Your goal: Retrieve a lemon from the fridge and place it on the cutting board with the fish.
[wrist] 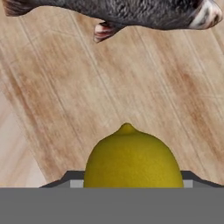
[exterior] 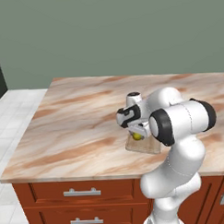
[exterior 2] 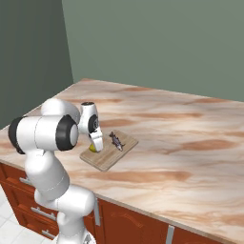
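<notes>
Left base view: claw [exterior: 138,132] low over the near part of the board [exterior: 150,147], lemon [exterior: 137,136] a yellow spot between its tips, arm [exterior: 179,124] hiding the rest of the board on the marbled counter [exterior: 77,129]. Fish not to be made out here behind the arm. Right base view: same claw [exterior 2: 96,144] at the left end of the board [exterior 2: 109,151], lemon [exterior 2: 92,147] just a sliver of yellow under the hand, at or barely above the wood; fish [exterior 2: 116,141] lying apart from it toward the far end, board close to the counter [exterior 2: 190,143] front edge. Hand view: lemon [wrist: 133,159] large at the bottom, nipple end pointing up toward the fish [wrist: 122,13], dark tips hugging both its sides, so claw clamped on the lemon, bare board [wrist: 65,96] between fruit and fish. Cannot tell whether the lemon already rests on the wood. Risks, as a guess: released from any height, round fruit rolling off the board and along the counter; released at this end, near the board's edge, little margin; pushed lower, board tipping or sliding. Gap to the fish clear from the hand camera and the right base camera; board's place on the counter clear only from the base cameras.
</notes>
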Available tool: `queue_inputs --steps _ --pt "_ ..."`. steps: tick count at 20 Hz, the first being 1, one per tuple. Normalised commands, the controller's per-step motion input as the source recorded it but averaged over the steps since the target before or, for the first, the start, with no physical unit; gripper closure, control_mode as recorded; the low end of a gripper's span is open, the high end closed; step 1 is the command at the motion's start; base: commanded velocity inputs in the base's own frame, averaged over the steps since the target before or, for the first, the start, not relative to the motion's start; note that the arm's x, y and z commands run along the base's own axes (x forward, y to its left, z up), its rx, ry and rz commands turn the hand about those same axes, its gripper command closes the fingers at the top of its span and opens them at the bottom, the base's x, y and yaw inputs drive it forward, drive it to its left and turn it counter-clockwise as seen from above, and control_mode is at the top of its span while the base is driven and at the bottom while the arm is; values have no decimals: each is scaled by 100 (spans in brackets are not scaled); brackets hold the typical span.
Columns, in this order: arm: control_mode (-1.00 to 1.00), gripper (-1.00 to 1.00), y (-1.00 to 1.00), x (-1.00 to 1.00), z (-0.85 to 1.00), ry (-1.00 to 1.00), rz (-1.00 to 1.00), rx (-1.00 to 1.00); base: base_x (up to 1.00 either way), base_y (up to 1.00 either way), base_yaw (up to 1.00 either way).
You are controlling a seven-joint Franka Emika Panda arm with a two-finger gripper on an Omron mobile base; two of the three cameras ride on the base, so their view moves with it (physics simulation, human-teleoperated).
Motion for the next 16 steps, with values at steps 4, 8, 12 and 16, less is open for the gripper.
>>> queue_inputs --steps 4,8,12,16 --pt "-100 100 0 0 -6 0 0 0 0 0 0" --pt "-100 -100 0 0 -6 0 0 0 0 0 0" --pt "-100 -100 0 -2 0 0 0 0 0 0 0" --pt "-100 -100 -1 -10 6 0 -1 0 0 0 0"
